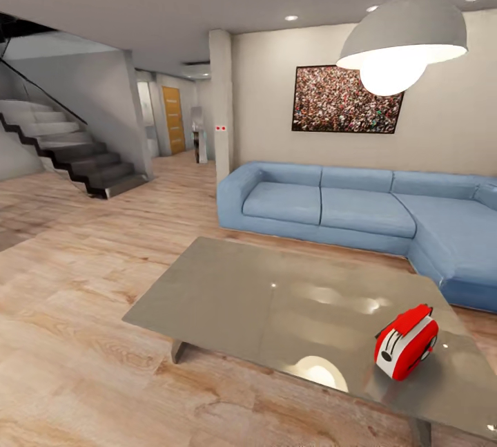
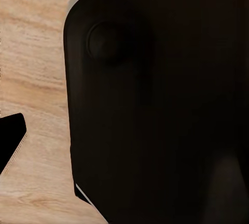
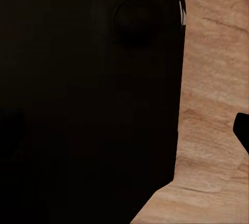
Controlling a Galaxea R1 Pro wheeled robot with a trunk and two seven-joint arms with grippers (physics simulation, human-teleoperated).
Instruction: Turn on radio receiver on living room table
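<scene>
Where the light wood floor (image 1: 83, 336) met the living room's seating area, a large low rectangular table with a glossy grey-taupe top (image 1: 262, 302) stood in front of a blue L-shaped sofa (image 1: 359, 215). The small bright-red rounded radio receiver (image 1: 406, 343), banded in white, sat tilted near the table's right front corner, its slotted end facing the head camera and its thin dark handle along the top. A framed crowd photograph (image 1: 347, 99) hung on the beige wall above the sofa, and a big white pendant lamp (image 1: 404, 32) glowed over the table's right side. A dark staircase (image 1: 69, 150) rose at the far left, with an orange-brown door (image 1: 173, 119) down the corridor beyond. Both wrist cameras looked onto a rounded black robot body panel (image 2: 161, 115) above the wood floor; whether either gripper was open or closed could not be told.
</scene>
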